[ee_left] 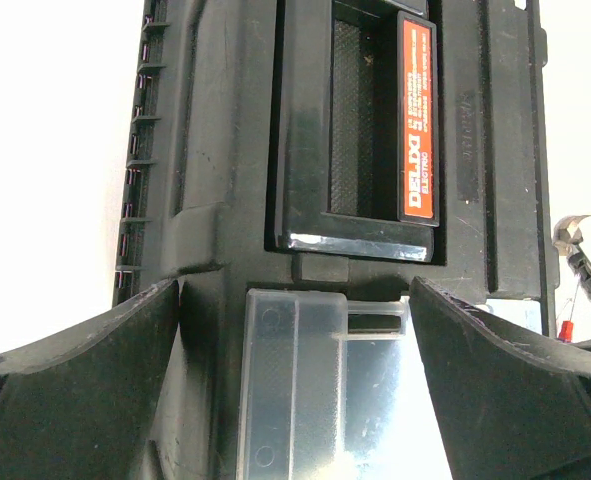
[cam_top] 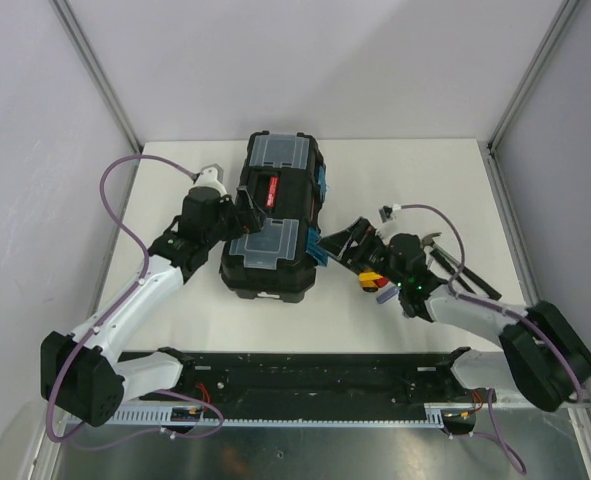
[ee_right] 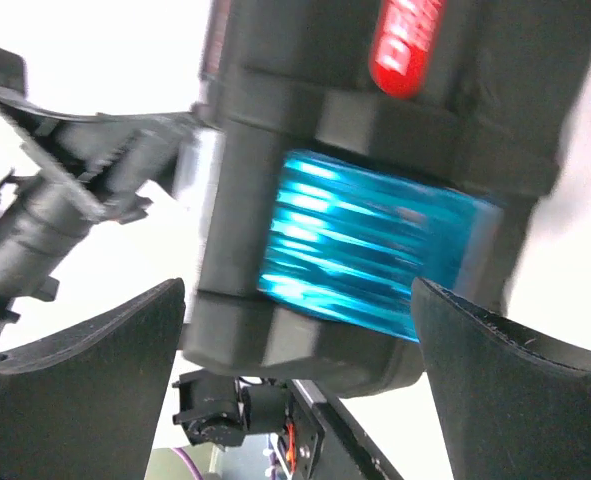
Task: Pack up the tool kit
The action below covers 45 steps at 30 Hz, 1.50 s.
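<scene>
White tabletop [cam_top: 395, 170]; toolbox [cam_top: 275, 215] judged heavy, rigid, slick; handle [ee_left: 418, 115] favoured for grip. Left hand [cam_top: 243, 218], right hand [cam_top: 327, 245] spread wide, nothing held.

- I read "DELIXI ELECTRIC" in white on the red label [ee_left: 418, 120] atop the toolbox [ee_left: 225, 150]; the finer print beside it is illegible.
- On the toolbox front, above a blue latch [ee_right: 365, 245], a blurred red badge [ee_right: 413, 45] starts "DE".

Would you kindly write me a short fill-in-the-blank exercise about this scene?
1. The large black plastic toolbox carries ____ clear lid compartments.
2. The right pincer frames the toolbox's ____ latch.
3. The left pincer has its jaws ____.
Missing words: two; blue; open.
</scene>
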Each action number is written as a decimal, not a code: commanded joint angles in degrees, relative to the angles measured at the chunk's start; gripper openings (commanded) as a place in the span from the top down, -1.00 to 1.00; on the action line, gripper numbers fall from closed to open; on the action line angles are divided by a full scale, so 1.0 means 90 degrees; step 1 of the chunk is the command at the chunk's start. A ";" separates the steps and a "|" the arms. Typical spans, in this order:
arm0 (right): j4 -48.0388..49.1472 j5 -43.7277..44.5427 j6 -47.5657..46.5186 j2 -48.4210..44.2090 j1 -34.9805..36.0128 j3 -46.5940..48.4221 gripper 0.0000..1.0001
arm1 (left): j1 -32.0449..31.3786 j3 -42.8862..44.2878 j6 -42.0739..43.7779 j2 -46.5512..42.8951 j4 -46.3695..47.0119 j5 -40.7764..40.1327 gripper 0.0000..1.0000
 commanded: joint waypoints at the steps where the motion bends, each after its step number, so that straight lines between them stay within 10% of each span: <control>1: -0.0641 0.0364 -0.0850 -0.0973 -0.0168 0.0635 -0.99 | -0.0146 -0.0512 0.0704 0.0516 -0.2095 0.0101 -0.97; 19: -0.5612 0.2918 -0.2145 0.0257 0.0872 0.3316 -0.69 | -0.0146 -0.0481 0.0734 0.0521 -0.2098 0.0086 -0.97; 24: -0.5996 0.3050 -0.2243 0.0722 0.1079 0.3729 -0.39 | -0.0150 -0.0482 0.0737 0.0551 -0.2094 0.0060 -0.97; 31: -0.5881 0.2808 -0.2165 0.0968 0.1177 0.3791 -0.59 | -0.0148 -0.0502 0.0761 0.0560 -0.2086 -0.0023 -0.97; 45: -0.7915 0.4546 -0.2813 0.1204 0.1386 0.4879 -0.25 | -0.0145 -0.0588 0.0760 0.0623 -0.1987 -0.0052 -0.97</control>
